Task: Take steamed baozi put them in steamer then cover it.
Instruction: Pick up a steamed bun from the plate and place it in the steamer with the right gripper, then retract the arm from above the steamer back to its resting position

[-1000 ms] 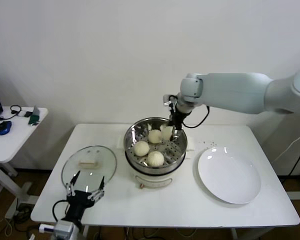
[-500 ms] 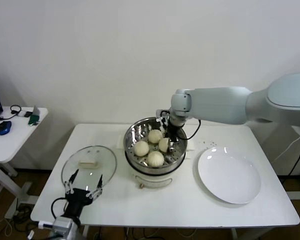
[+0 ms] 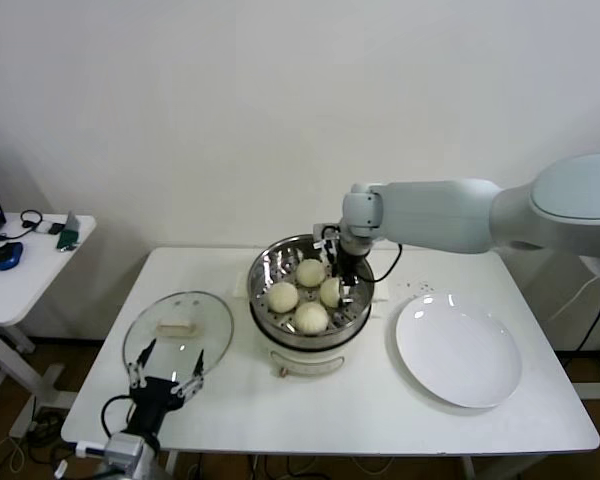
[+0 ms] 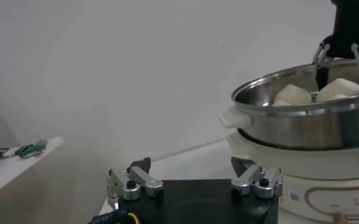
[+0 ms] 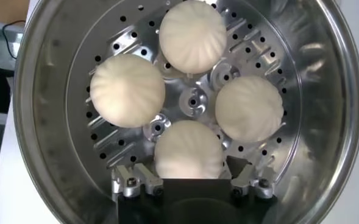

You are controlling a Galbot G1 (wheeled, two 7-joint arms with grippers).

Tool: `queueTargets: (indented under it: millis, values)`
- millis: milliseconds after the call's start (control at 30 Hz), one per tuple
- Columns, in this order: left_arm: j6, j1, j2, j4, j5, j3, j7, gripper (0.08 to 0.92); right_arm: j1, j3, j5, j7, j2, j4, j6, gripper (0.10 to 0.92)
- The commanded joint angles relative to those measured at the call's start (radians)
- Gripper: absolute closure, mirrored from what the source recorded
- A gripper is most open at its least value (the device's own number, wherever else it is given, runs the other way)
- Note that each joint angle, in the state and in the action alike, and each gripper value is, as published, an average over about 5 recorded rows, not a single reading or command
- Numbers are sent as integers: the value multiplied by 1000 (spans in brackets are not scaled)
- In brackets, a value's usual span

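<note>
Four steamed baozi [image 5: 188, 151] sit in steamer [image 3: 263, 272] at table [image 3: 360, 400] centre, on perforated floor. Right gripper [image 3: 337, 277] inside steamer at right-far bun, fingers spread either side of it, not clamping. Cover [image 3: 177, 330] lies flat on table, left of steamer. Left gripper [image 3: 166, 378] at near-left table edge, just near of cover, fingers wide apart, empty. White plate [image 3: 458, 349] right of steamer.

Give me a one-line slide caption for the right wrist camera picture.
Right gripper open over the fourth bun, all four now in the steamer.
</note>
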Motion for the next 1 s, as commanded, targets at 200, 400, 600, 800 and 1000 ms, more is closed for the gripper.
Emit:
queueTargets:
  millis: [200,400,600,800,1000]
  values:
    - [-1,1,3,0,-3,-7,-4,177,61,46,19,-25,-89,48,1,203]
    - [-7,-3,2,5,3,-10,-11,177,114,128,72,12,-253,117,50,203]
    - [-15,-19,-2,24,24,-12,-37,177,101,219,108,195,-489,231,187,202]
    - [-26,-24,0,33,53,-13,-47,177,-99,411,107,425,-752,342,319,203]
    - [-60,-28,0,46,104,-13,-50,177,-574,878,66,543,-939,422,429,202]
